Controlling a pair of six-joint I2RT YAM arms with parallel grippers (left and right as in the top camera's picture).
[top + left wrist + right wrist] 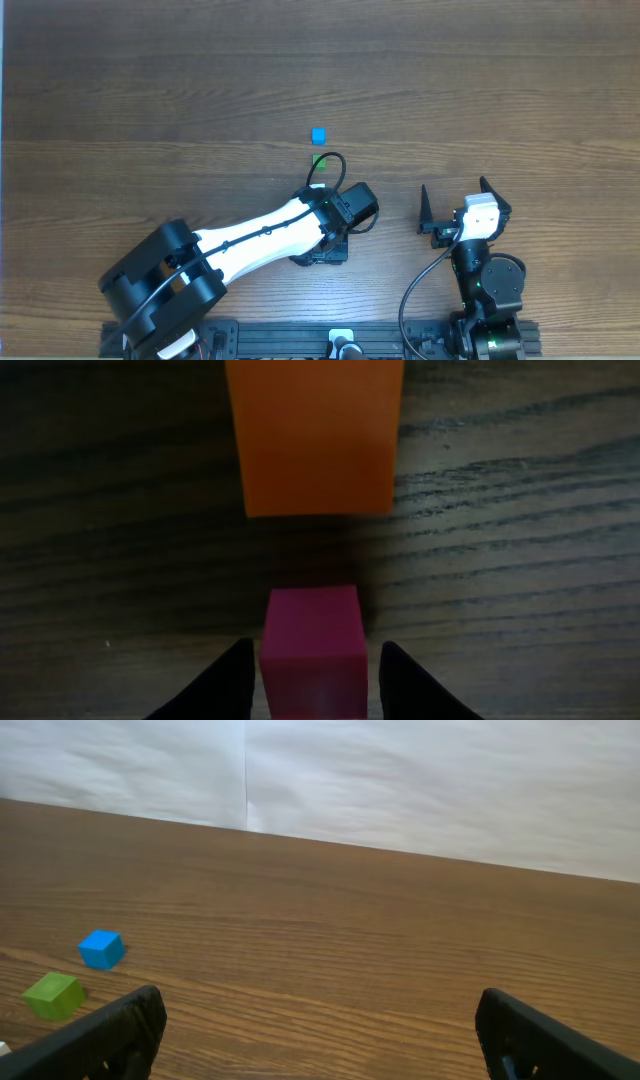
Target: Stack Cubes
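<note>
Top view first: the left arm (265, 232) comes in from the lower left corner and ends near the middle of the wooden table (150, 80), with the left gripper (322, 250) tucked under its wrist just below center. Straight above it there's a green cube (320, 161) and, a bit higher up the frame, a blue cube (318, 135), close together but not touching. The right gripper (455, 190) is parked lower right of center, well apart from both cubes, and its claw is spread wide. In the left wrist view, a magenta cube (312, 645) sits on the table at bottom center, right between the two dark fingers (215, 690). The claw is narrowed in around it but not clamped, since there's a thin dark gap on the cube's right side. An orange cube (313, 435) is at top center, near the magenta one with bare wood between them. In the right wrist view, the claw is gaping over bare table, and the blue and green cubes show at the lower left, with a white wall (450, 780) across the top.
</note>
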